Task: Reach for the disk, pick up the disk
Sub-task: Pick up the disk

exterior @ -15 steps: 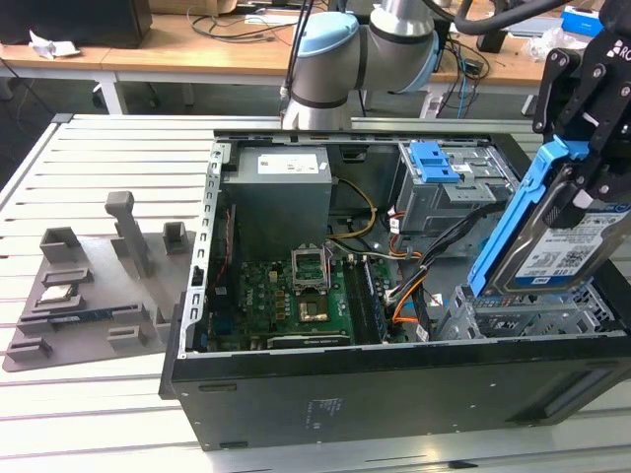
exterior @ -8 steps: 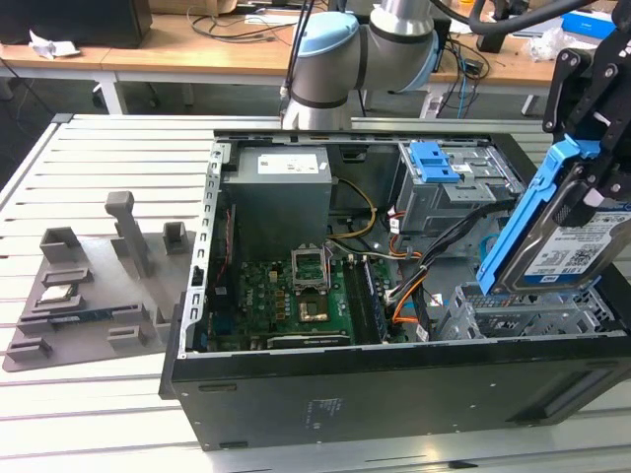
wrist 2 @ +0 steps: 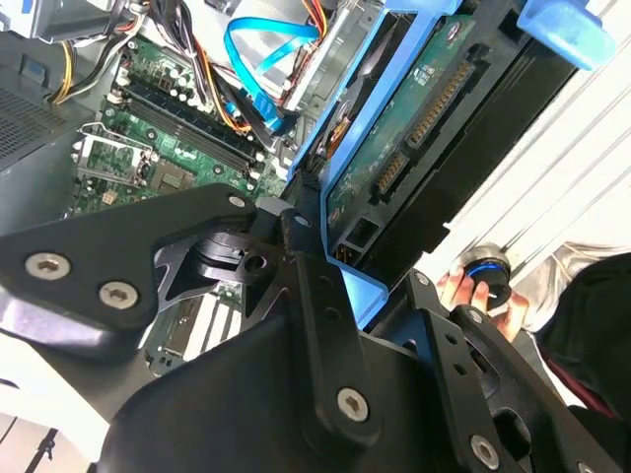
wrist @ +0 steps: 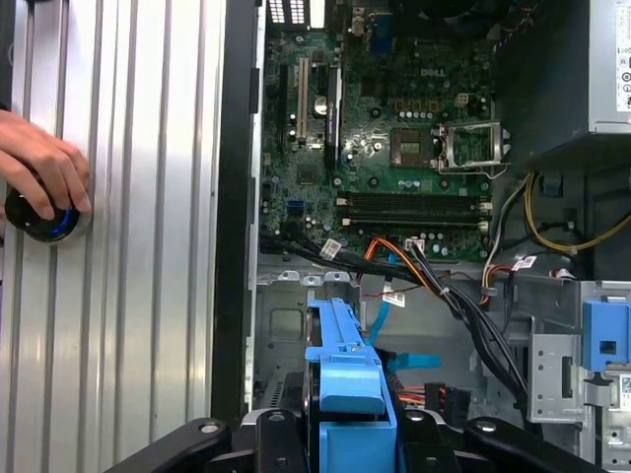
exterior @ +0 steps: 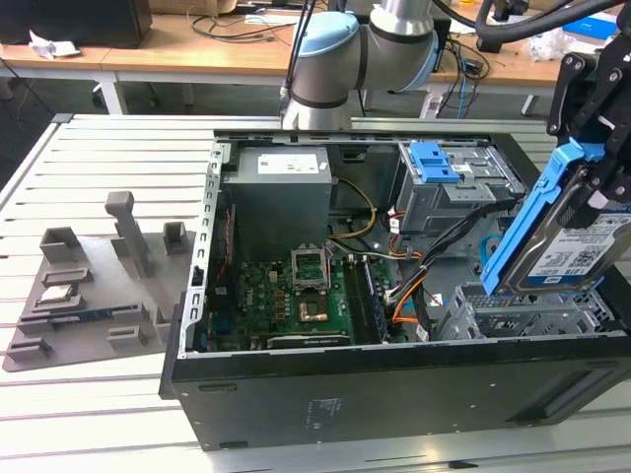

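Observation:
The disk (exterior: 575, 254), a silver hard drive with a blue-and-white label and blue side rails, hangs tilted above the grey drive bay (exterior: 532, 313) at the exterior view's right. My black gripper (exterior: 597, 185) is shut on its upper end. The second wrist view looks along the disk's green circuit-board underside (wrist 2: 412, 130), with the gripper (wrist 2: 360, 268) clamped on the blue rail. One blue rail of the disk (wrist: 345, 370) runs out from between the jaws of the gripper (wrist: 350, 436) in the first wrist view, over the open case.
The open black computer case (exterior: 394, 389) holds a green motherboard (exterior: 286, 296), a grey power supply (exterior: 281, 202), loose cables and a drive cage with a blue latch (exterior: 434, 163). A grey fixture plate (exterior: 89, 291) lies at the exterior view's left. A person's hand (wrist: 39, 163) rests on a black knob beside the case.

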`<state>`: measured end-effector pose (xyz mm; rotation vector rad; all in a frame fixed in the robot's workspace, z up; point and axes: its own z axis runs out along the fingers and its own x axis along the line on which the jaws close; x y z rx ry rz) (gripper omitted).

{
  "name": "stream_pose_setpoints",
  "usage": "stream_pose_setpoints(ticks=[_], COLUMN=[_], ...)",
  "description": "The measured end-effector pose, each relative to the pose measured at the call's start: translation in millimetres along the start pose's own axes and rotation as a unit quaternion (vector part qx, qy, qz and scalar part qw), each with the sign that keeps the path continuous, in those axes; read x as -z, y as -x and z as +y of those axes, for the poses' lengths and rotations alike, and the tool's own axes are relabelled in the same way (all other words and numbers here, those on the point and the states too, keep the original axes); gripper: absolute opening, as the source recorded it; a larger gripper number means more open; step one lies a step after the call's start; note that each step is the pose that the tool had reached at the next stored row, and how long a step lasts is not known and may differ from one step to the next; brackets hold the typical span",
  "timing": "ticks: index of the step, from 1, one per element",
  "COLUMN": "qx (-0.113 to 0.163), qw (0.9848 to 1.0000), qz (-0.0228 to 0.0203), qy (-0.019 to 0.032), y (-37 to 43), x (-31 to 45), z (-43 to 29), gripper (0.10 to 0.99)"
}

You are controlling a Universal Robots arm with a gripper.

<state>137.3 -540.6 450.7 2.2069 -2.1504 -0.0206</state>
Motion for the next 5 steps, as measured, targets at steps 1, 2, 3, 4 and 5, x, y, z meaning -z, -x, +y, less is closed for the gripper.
stream_pose_setpoints(ticks=[1, 2, 3, 4, 5], qx=[0.0, 0.0, 0.0, 0.0, 0.0], qw=[1.0, 1.0, 1.0, 1.0, 1.0], qz=[-0.0001, -0.0001, -0.0001, -0.0001, -0.0001], qy=[0.0, 0.0, 0.0, 0.0, 0.0], y=[0.0, 0.0, 0.0, 0.0, 0.0], x=[-0.1, -0.1, -0.1, -0.1, -0.1], z=[0.1, 0.3, 0.4, 0.4, 0.4], gripper=[0.373, 0.373, 0.373, 0.373, 0.373])
